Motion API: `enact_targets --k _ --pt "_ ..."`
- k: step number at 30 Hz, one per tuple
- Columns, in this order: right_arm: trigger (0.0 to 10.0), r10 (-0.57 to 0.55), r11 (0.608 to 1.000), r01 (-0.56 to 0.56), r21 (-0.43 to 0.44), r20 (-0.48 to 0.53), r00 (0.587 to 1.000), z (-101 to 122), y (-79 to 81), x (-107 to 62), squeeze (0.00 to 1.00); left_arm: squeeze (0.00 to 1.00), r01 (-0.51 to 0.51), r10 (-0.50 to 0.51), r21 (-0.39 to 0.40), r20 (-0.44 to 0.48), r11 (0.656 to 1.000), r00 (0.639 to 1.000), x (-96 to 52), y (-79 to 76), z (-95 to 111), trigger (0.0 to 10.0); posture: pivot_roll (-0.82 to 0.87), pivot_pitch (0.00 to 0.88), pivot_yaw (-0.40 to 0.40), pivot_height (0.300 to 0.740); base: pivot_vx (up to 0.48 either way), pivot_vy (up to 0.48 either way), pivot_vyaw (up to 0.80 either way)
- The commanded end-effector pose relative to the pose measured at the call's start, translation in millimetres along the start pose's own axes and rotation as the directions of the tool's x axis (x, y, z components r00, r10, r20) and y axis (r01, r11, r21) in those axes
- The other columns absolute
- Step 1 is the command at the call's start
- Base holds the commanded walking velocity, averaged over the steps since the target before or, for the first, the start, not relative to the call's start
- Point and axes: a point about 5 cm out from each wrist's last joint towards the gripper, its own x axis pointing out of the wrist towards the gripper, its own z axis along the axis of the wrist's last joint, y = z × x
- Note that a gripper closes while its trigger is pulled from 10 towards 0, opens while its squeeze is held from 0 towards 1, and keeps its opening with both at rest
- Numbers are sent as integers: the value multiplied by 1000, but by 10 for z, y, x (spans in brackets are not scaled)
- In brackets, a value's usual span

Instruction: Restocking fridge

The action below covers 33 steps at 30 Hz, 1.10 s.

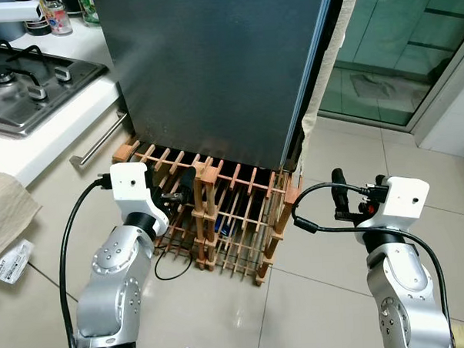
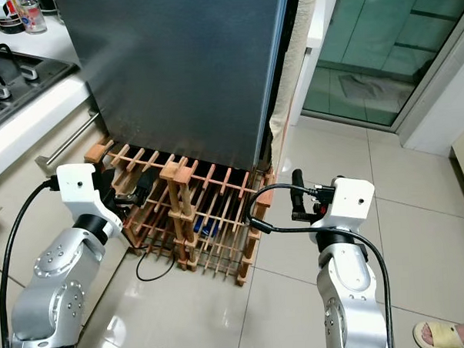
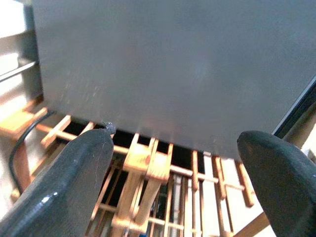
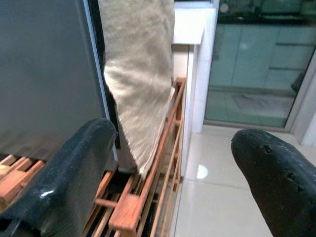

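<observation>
The fridge's dark grey door (image 1: 212, 75) stands shut right ahead of me. A low wooden slat rack (image 1: 242, 220) sits on the floor against its base, with dark items between the slats. My left gripper (image 1: 175, 198) hovers open over the rack's left part, its fingers (image 3: 74, 182) pointing at the door and holding nothing. My right gripper (image 1: 356, 188) is open and empty too, held above the floor just right of the rack. A beige towel (image 4: 140, 74) hangs at the fridge's right edge, ahead of the right fingers (image 4: 64, 177).
A white counter with a gas hob (image 1: 20, 83) and small bottles (image 1: 56, 16) runs along the left, with a drawer handle (image 1: 100, 141) below. A black cable (image 1: 170, 265) loops on the tiles. Glass doors (image 1: 381, 52) stand at right. A person's sandalled foot (image 2: 447, 334) is near my right side.
</observation>
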Motion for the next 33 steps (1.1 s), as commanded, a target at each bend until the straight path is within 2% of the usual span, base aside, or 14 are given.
enact_targets --k 1,2,3,4,6,9,14,18,26,32,33 --pt "10000 13 1000 -13 -6 -19 1000 -2 6 37 1000 1000 40 -40 -4 15 999 999 50 -62 37 10000 -43 0 -32 740 0 0 0" --pt "10000 19 999 -20 -32 -46 999 -29 23 92 1000 1000 53 -53 11 20 999 998 105 -86 63 10000 -45 0 -32 740 0 0 0" --pt "10000 26 999 -28 -35 -59 998 -37 37 140 349 0 53 -53 29 18 998 998 141 -96 73 10000 -49 0 -31 740 0 0 0" --pt "10000 30 999 -32 -33 -61 998 -36 40 155 0 0 57 -58 19 20 998 998 151 -105 75 10000 -55 0 -29 740 0 0 0" --pt "10000 37 999 -38 -23 -57 998 -25 53 175 0 0 69 -69 1 28 998 997 156 -114 83 10000 -55 0 -29 740 0 0 0" --pt "10000 75 997 -75 -11 -35 997 38 124 256 0 0 126 -128 51 38 991 991 151 -152 105 10000 -59 0 -26 740 0 -480 0" --pt "10000 66 998 -67 -22 -25 997 92 126 348 0 0 166 -165 -9 46 986 985 155 -181 99 10000 -57 0 -25 740 0 -192 0" --pt "10000 86 996 -87 -23 -19 996 105 146 354 0 0 163 -163 2 43 987 986 169 -179 96 10000 -56 0 -26 740 0 0 -714" --pt "10000 107 993 -109 -48 -31 994 33 203 408 0 0 103 -103 -10 43 995 994 298 -84 121 10000 -45 0 -12 740 0 0 -664" --pt "10000 104 993 -105 -56 -20 994 57 212 438 0 0 41 -38 -46 52 998 998 384 -58 145 10000 -58 0 1 740 0 0 0" --pt "10000 93 994 -93 -65 3 996 80 199 444 0 0 8 -4 -70 61 997 998 410 -42 154 10000 -68 0 8 740 0 0 0"
